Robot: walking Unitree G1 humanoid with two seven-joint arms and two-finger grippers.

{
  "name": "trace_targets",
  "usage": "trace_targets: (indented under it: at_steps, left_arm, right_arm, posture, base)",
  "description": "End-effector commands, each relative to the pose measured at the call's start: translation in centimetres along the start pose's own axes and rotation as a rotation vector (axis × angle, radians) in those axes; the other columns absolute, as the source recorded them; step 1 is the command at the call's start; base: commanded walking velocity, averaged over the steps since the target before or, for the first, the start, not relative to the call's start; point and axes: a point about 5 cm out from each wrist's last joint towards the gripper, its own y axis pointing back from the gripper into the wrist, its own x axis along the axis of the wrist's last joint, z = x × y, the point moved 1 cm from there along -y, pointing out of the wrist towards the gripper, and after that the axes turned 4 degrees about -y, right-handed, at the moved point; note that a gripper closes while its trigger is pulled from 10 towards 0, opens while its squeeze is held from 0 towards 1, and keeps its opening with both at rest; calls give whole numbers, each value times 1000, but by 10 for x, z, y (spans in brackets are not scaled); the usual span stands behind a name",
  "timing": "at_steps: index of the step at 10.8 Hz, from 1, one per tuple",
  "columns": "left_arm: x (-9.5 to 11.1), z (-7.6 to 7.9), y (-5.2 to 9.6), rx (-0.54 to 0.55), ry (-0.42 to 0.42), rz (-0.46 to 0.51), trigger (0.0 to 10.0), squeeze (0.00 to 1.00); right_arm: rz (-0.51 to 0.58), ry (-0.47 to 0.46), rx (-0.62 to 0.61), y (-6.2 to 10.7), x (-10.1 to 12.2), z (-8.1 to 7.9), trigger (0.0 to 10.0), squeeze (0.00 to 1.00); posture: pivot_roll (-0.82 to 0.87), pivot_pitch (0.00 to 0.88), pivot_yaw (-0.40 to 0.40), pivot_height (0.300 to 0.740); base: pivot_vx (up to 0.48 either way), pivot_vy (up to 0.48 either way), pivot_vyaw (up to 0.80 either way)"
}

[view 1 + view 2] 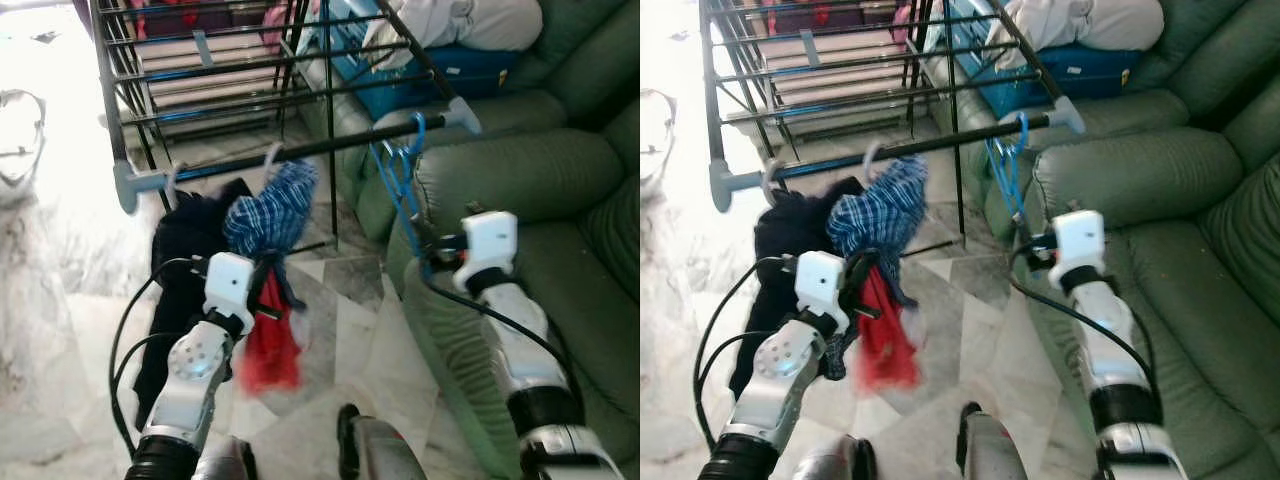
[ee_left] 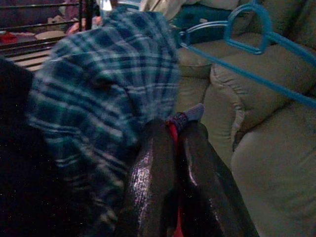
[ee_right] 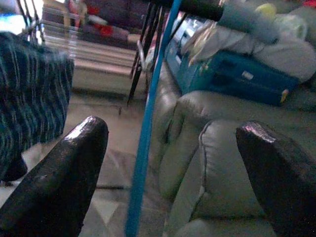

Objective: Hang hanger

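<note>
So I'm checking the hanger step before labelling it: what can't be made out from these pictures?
- Blue hanger: its lower end, hidden behind the right gripper in the eye views.
- Left gripper: what its fingers pinch besides a red scrap, hidden by the fingers and the plaid garment.
- Dark garment: its hanger, covered by cloth.
- Drying rack: far end, cut off by the frame edge.

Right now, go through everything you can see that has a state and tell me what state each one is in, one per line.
Blue hanger: hooked on the rack's front bar.
Plaid garment: hanging from the same bar.
Dark garment: hanging beside the plaid one.
Red cloth: pinched, dangling.
Left gripper: shut on the red cloth.
Right gripper: open, fingers either side of the blue hanger.
Drying rack: standing unfolded.
</note>
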Motion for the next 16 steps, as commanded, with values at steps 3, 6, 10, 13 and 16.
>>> trace_targets:
  at_steps: [3, 6, 10, 13, 16]
  left_arm:
    - [2, 6, -3, -22, -9, 6, 10000, 0]
    - [3, 10, -5, -35, -9, 8, 10000, 0]
    - [3, 13, -6, -46, -8, 5, 10000, 0]
    - [5, 9, -6, -4, -8, 3, 10000, 0]
    - [-4, -9, 17, 46, -62, -37, 10000, 0]
  right_arm:
    - [-71, 42, -7, -25, 0, -8, 10000, 0]
    - [-215, 38, -56, -40, -10, -10, 10000, 0]
    - [-73, 16, -258, -41, 12, 27, 10000, 0]
    - [40, -14, -213, -43, 23, 9, 10000, 0]
    - [105, -68, -168, -9, 7, -3, 10000, 0]
  posture:
    - [-63, 163, -70, 740]
    - [-44, 158, -79, 740]
    - [-56, 160, -68, 740]
    - [-45, 168, -74, 740]
    - [-12, 155, -64, 740]
  base:
    - [0, 0, 0]
    - [0, 0, 0]
    - [0, 0, 0]
    - [0, 0, 0]
    - [0, 0, 0]
